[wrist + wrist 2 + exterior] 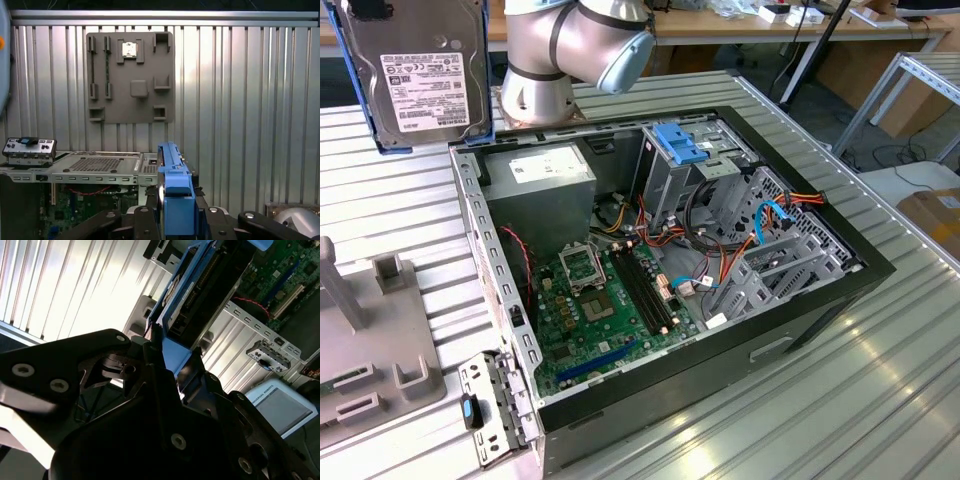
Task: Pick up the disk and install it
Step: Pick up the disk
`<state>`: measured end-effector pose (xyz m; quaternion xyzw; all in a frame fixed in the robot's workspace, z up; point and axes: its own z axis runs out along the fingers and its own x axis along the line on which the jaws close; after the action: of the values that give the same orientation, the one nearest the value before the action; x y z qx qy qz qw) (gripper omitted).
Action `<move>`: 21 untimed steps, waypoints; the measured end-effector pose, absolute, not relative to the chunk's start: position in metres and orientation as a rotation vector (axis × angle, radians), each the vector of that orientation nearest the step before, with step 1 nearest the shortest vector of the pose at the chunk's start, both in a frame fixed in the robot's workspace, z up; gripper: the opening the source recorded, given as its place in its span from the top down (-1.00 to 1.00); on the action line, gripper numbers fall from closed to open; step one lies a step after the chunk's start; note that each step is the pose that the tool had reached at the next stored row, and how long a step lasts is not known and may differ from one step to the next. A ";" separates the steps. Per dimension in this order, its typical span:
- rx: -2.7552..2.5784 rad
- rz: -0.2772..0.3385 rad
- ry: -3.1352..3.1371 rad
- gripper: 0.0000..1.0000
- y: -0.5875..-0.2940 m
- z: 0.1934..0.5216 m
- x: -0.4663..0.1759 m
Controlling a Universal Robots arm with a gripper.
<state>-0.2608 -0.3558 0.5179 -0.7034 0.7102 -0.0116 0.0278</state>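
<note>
Hand (177,211) pinching the disk (415,70) by its blue bracket rails. The disk hangs upright above the ribbed bench (880,400), toward the exterior view's left of the open computer case (800,330).

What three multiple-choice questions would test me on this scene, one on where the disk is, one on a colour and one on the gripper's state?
1. Where is the disk relative to the computer case?
A. Seated in a bay inside it
B. Up in the air outside it, toward the exterior view's left
C. Leaning against its front wall

2. What colour are the rails along the disk's edges?
A. Blue
B. Red
C. Yellow

3. What state is the gripper in?
A. Open and empty
B. Shut on a cable
C. Shut on the disk

Answers:
1 B, the exterior view shows the disk hanging clear of the case.
2 A, both wrist views show blue rails.
3 C, the first wrist view shows the gripper clamping the disk's rail.
</note>
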 end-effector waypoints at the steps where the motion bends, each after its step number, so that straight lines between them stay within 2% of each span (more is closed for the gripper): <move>1: -2.171 -0.036 2.192 0.26 -0.356 0.518 -0.254; 6: -2.171 -0.036 2.192 0.26 -0.356 0.518 -0.245; 12: -2.172 -0.036 2.192 0.26 -0.356 0.518 -0.187; 21: -2.172 -0.036 2.192 0.26 -0.356 0.518 -0.142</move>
<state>-0.1423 -0.3559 0.5178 -0.7034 0.7101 -0.0116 0.0278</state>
